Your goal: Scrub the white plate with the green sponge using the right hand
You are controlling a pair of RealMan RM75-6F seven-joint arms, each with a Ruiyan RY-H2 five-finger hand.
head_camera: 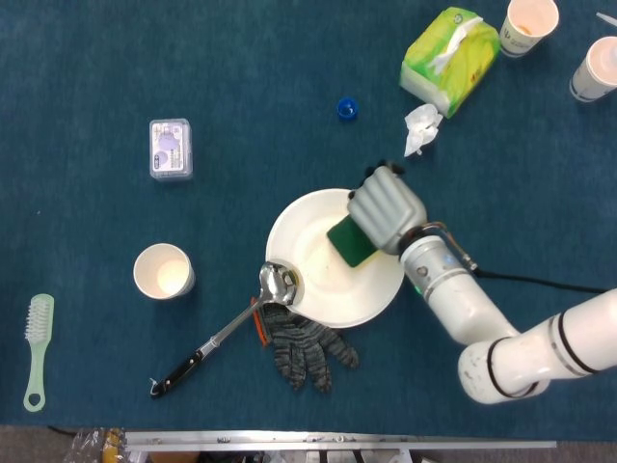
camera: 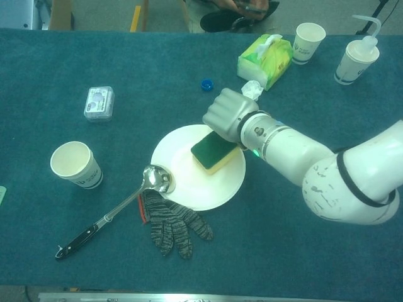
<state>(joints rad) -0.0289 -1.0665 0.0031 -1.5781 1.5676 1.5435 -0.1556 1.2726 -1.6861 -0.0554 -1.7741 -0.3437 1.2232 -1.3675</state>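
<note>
Sponge on plate: the right hand (head_camera: 386, 208) has its fingers curled over the green sponge (head_camera: 353, 241), gripping it and pressing it onto the white plate (head_camera: 308, 231) at the plate's three o'clock side. Ladle (head_camera: 224, 329) bowl rests on the rim at eight o'clock, beside a grey glove (head_camera: 305, 345).

Sponge (head_camera: 352, 241) lies on plate (head_camera: 308, 280), ladle (head_camera: 224, 331) at its left rim.
</note>
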